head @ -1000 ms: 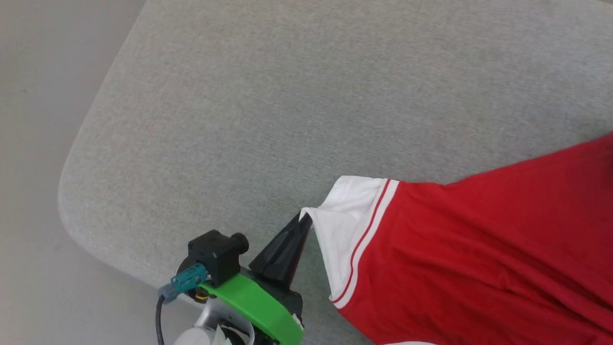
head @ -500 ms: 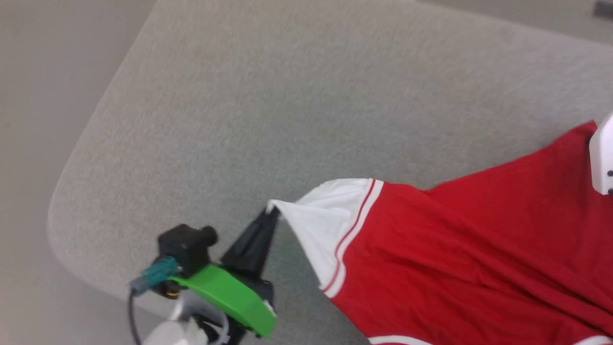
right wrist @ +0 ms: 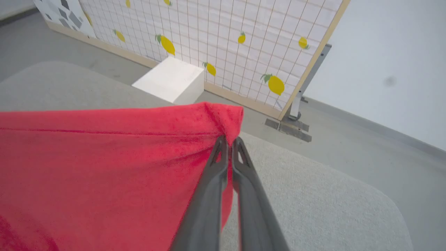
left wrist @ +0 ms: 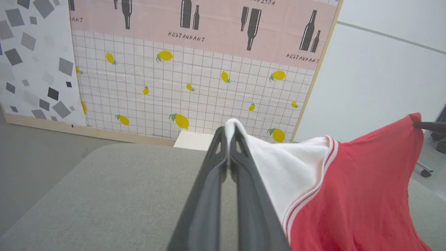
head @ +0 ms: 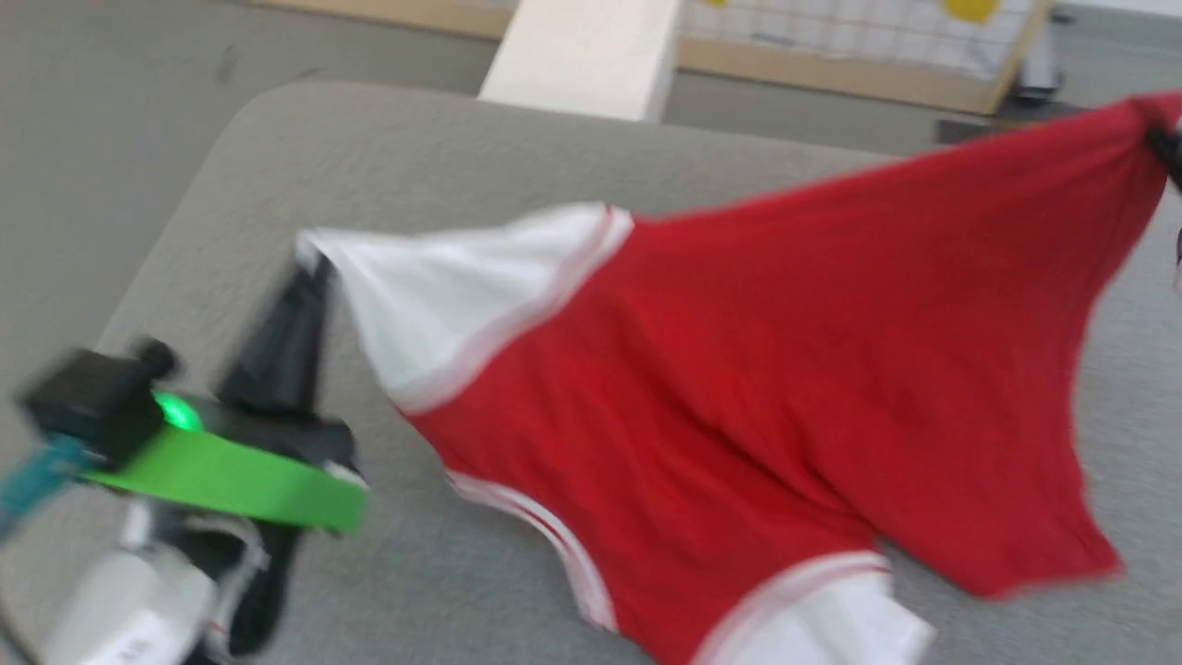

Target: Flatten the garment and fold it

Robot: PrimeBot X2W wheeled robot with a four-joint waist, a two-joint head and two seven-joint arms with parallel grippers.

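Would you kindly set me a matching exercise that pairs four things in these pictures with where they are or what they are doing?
Column one:
1. left gripper
2. right gripper
3. white block
4. lemon panel

Column two:
A. stands upright behind the block
B. shut on a red corner of the garment
C. sits between the grey cushion and the panel
D. shut on the white sleeve of the garment

Pairs: 1-D; 2-B; 3-C; 4-A
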